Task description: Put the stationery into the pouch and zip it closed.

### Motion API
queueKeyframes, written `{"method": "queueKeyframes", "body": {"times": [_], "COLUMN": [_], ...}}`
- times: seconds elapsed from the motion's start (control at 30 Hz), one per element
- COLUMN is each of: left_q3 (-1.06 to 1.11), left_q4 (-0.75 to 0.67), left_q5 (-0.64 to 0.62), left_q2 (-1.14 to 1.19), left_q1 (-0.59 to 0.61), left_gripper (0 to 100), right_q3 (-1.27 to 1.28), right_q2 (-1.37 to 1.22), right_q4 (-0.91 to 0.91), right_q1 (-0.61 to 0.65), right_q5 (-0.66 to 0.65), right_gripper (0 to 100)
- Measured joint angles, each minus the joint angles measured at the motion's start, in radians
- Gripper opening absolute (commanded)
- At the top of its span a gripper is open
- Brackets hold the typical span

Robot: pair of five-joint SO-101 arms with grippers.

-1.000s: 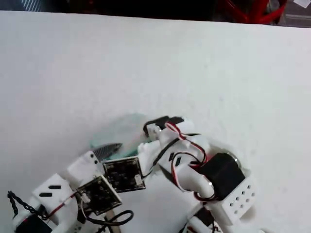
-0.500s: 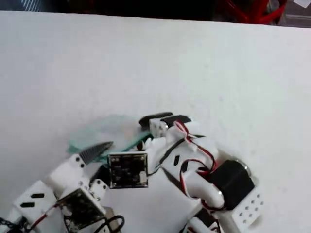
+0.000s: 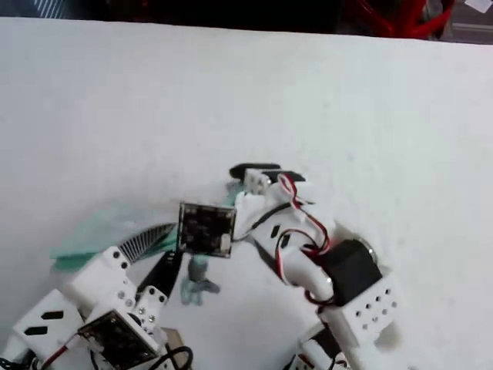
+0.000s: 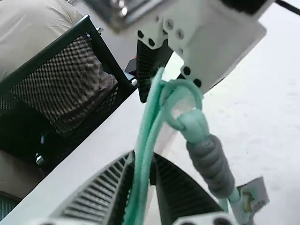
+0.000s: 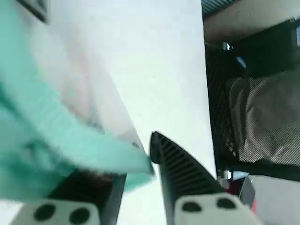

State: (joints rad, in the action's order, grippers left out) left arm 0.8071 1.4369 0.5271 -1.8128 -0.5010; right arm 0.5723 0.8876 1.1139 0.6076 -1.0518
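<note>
The step in hand is, by my judgement, closing the zipper. To do it well the left gripper (image 4: 144, 159) should act as a firm anchor on the teal edge (image 4: 147, 126). The right gripper (image 5: 138, 157) should draw the slider straight along the zipper line. The edge needs to be taut between the two. A pull to the side or upward could fold the thin pouch (image 3: 85, 243) or slip it out of the jaws. The pull should be slow, because the material looks soft and light.

The left gripper is clamped on the teal edge, its two ribbed fingers (image 4: 110, 185) pressed against it from both sides with almost no gap. Just beside this grip hangs the zipper pull (image 4: 208, 159), a cord loop with a grey bead and a small tag. The right gripper has the same teal edge between its jaws and seems closed on it. It is close to the cord loop, but I cannot tell if it has the slider itself.

In the high view the pouch lies at the middle left of the frame, on the white table (image 3: 347, 100). The zipper pull (image 3: 196, 281) dangles at the lower centre. I cannot tell whether the stationery is already inside.
</note>
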Motion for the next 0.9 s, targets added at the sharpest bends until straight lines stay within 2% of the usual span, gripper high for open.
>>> {"method": "queueKeyframes", "body": {"times": [0.13, 0.33, 0.57, 0.77, 0.9], "left_q3": [0.0, 0.087, 0.287, 0.37, 0.37], "left_q4": [-0.008, -0.118, -0.35, -0.446, -0.463], "left_q5": [0.0, -0.002, -0.008, -0.074, -0.124], "left_q2": [0.0, -0.017, -0.005, -0.003, -0.003], "left_q1": [0.0, 0.029, 0.186, 0.193, 0.199], "left_gripper": [2, 2, 2, 2, 2], "right_q3": [0.034, -0.015, -0.155, -0.244, -0.244], "right_q2": [-0.014, -0.012, -0.011, -0.011, -0.012], "right_q4": [-0.052, -0.054, -0.011, 0.011, 0.017], "right_q1": [-0.017, -0.029, -0.02, -0.029, -0.038], "right_q5": [0.071, 0.195, 0.245, 0.374, 0.517], "right_gripper": [12.1, 34.1, 23.6, 22.6, 22.6]}}
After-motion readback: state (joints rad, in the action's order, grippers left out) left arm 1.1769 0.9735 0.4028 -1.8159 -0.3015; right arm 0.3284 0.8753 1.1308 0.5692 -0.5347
